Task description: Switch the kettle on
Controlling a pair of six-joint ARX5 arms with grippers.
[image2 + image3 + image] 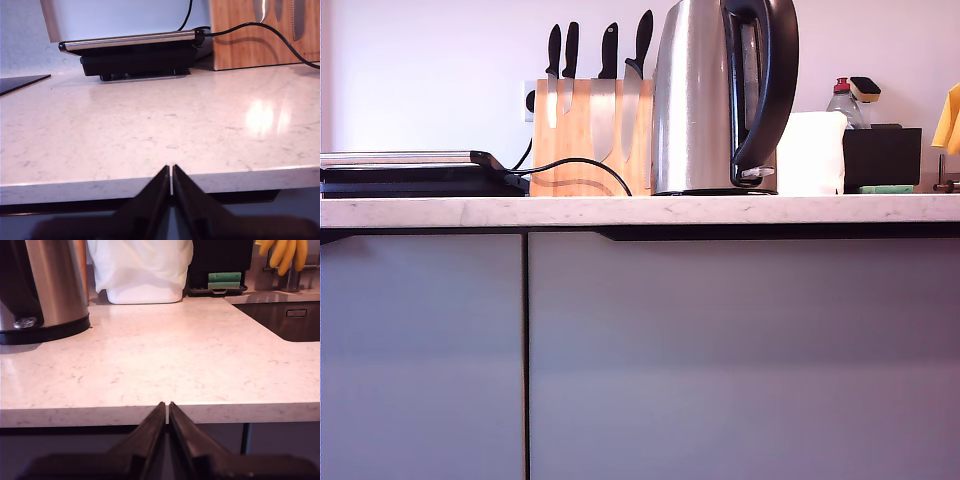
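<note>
On countertop [150, 370]: kettle [55, 285] switch tab [24, 322] untouched, second gripper [166, 407] and first gripper [171, 170] pressed together; approach closed, press tab straight down.

- The kettle [705, 100] is tall brushed stainless steel, tapering upward, and stands upright on the pale marble-look surface [620, 210].
- Its large curved black handle [775, 80] faces the exterior view's right.
- A small silvery switch tab [752, 173] sits at the handle's foot — just above the black base [715, 191].
</note>
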